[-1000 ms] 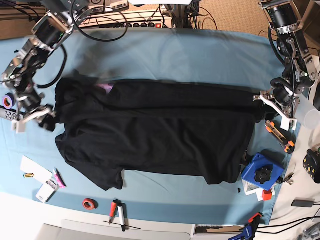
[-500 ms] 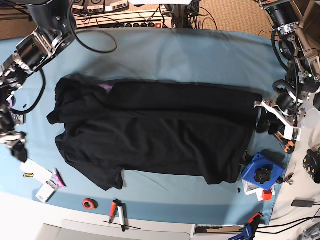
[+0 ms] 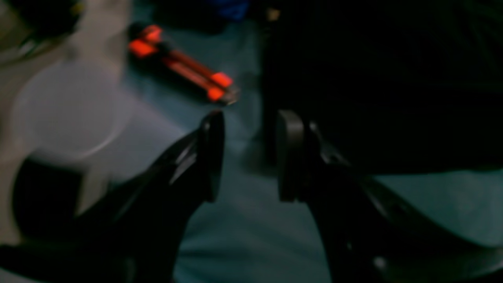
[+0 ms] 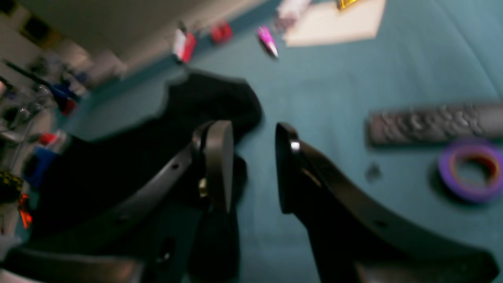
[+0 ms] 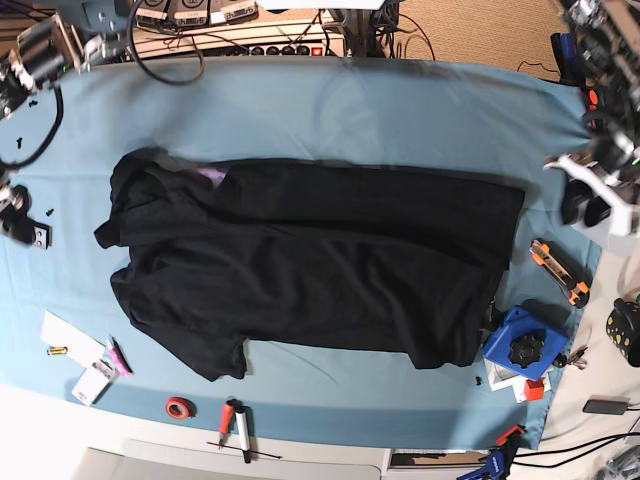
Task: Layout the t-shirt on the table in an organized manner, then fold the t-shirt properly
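Note:
The black t-shirt [image 5: 320,270] lies spread flat across the light blue table [image 5: 400,110], plain side up, with a small purple patch peeking out at its top left. My left gripper [image 5: 590,205] hovers off the shirt's right edge. In the left wrist view this gripper [image 3: 247,153] is open over bare cloth, with the dark t-shirt [image 3: 393,78] just to its right. My right gripper [image 5: 20,215] sits at the table's far left edge. In its own view it [image 4: 253,165] stands open and holds nothing, the t-shirt [image 4: 118,157] to its left.
An orange-black cutter [image 5: 558,270] and a blue box [image 5: 520,345] lie by the shirt's right side. A purple tape roll [image 4: 471,171] and a grey remote [image 4: 432,122] lie near my right gripper. White paper [image 5: 70,335], red tape [image 5: 180,407] and markers [image 5: 235,425] lie along the front.
Both arms have drawn outward, away from the shirt's two ends, and now stand clear of it. The shirt lies as it did.

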`<state>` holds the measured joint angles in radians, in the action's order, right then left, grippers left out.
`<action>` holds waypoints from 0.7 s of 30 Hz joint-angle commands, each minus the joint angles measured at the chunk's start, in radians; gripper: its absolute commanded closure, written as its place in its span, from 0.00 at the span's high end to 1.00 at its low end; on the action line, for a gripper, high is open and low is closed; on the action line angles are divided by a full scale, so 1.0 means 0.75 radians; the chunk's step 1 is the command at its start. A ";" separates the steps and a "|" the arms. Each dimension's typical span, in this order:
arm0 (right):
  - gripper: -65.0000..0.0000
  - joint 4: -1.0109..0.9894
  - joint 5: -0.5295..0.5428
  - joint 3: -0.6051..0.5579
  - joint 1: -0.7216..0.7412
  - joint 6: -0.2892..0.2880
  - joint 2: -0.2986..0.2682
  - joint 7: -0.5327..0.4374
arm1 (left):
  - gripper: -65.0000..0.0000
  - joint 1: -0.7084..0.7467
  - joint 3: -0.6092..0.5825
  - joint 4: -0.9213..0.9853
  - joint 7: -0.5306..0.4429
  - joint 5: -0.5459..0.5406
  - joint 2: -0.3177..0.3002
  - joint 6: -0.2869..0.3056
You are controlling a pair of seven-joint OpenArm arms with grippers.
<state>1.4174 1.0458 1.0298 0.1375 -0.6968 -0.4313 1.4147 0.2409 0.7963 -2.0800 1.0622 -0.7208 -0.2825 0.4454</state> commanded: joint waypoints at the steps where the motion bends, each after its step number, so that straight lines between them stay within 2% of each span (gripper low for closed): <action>1: 0.30 0.021 0.032 -0.008 -0.015 -0.002 -0.030 -0.025 | 0.36 0.012 0.043 -0.020 -0.031 -0.033 -0.019 0.001; 2: 0.30 0.021 0.030 -0.016 -0.048 -0.002 -0.030 -0.025 | 0.36 0.026 0.078 -0.020 -0.030 -0.044 -0.019 0.001; 6: 0.42 0.021 0.028 -0.047 -0.144 -0.002 -0.030 -0.025 | 0.36 0.066 0.170 -0.020 -0.030 -0.057 -0.019 0.001; 10: 0.43 0.019 0.002 -0.100 -0.216 -0.002 -0.014 -0.025 | 0.36 0.085 0.184 -0.020 -0.030 -0.058 -0.018 0.002; 16: 0.43 0.018 -0.029 -0.225 -0.225 -0.002 0.134 -0.025 | 0.36 0.085 0.184 -0.020 -0.030 -0.057 -0.018 0.001; 21: 0.43 0.018 -0.060 -0.278 -0.224 -0.002 0.224 -0.033 | 0.36 0.085 0.184 -0.020 -0.030 -0.058 -0.018 0.001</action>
<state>1.4174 0.9833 0.8215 -0.0410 -0.6968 -0.2478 1.4086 0.3065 0.9264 -2.0792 1.0622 -0.7467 -0.2821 0.4454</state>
